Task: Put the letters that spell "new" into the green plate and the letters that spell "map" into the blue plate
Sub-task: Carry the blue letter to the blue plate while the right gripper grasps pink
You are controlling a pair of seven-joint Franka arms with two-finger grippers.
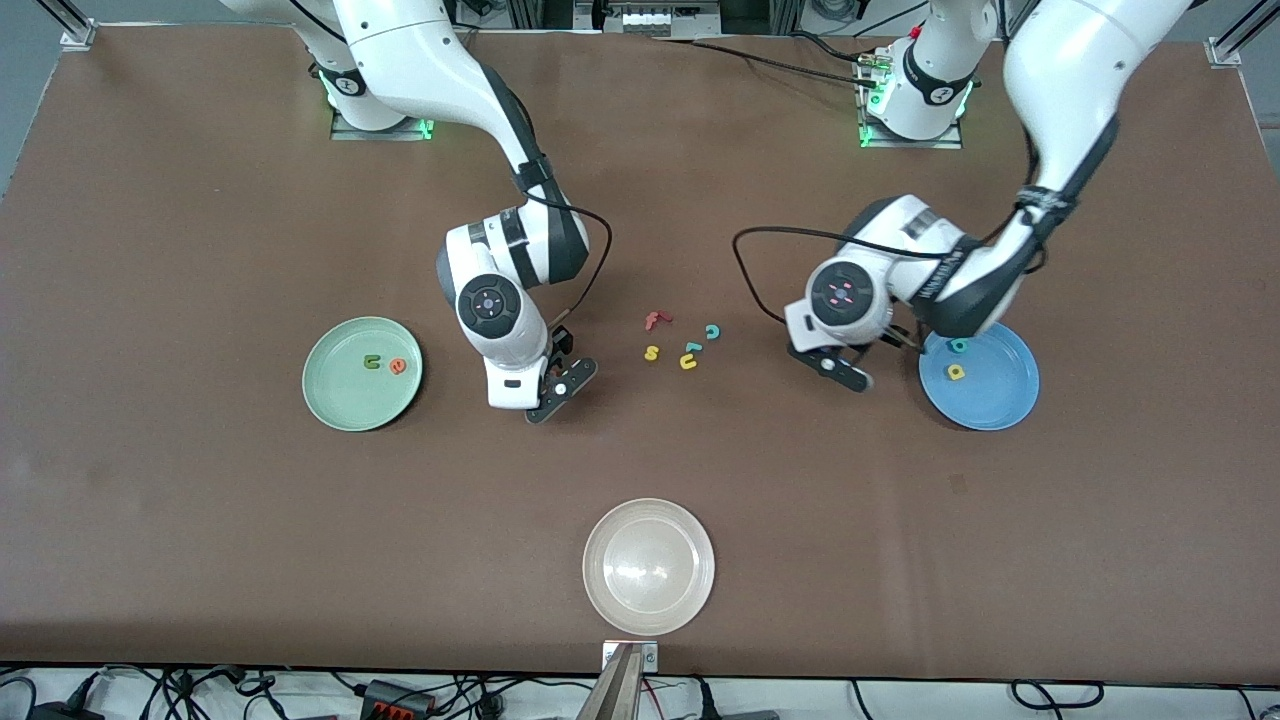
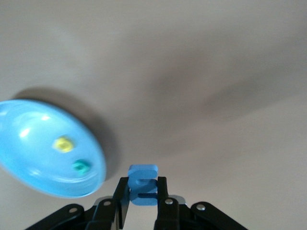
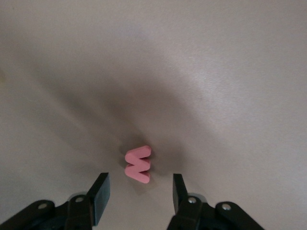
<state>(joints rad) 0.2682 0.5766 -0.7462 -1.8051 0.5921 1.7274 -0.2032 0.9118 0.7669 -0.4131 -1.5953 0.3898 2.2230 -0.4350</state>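
Note:
The green plate (image 1: 345,400) holds the dark green n (image 1: 372,362) and the orange e (image 1: 398,367). Beside it, toward the table's middle, my right gripper (image 1: 560,385) (image 3: 139,191) hangs low and open. The salmon w (image 3: 138,164) lies flat on the table just past its fingertips, untouched. The blue plate (image 1: 1020,400) (image 2: 29,158) holds the teal a (image 1: 958,346) (image 2: 81,166) and the yellow p (image 1: 956,373) (image 2: 64,143). My left gripper (image 1: 850,372) (image 2: 143,196) is shut on the blue m (image 2: 143,184), over the table beside the blue plate.
Loose letters lie mid-table between the arms: a red f (image 1: 655,320), a teal c (image 1: 712,332), a yellow s (image 1: 652,352), a yellow u (image 1: 688,362) and another teal letter (image 1: 692,348). A whitish plate (image 1: 690,600) sits near the front edge.

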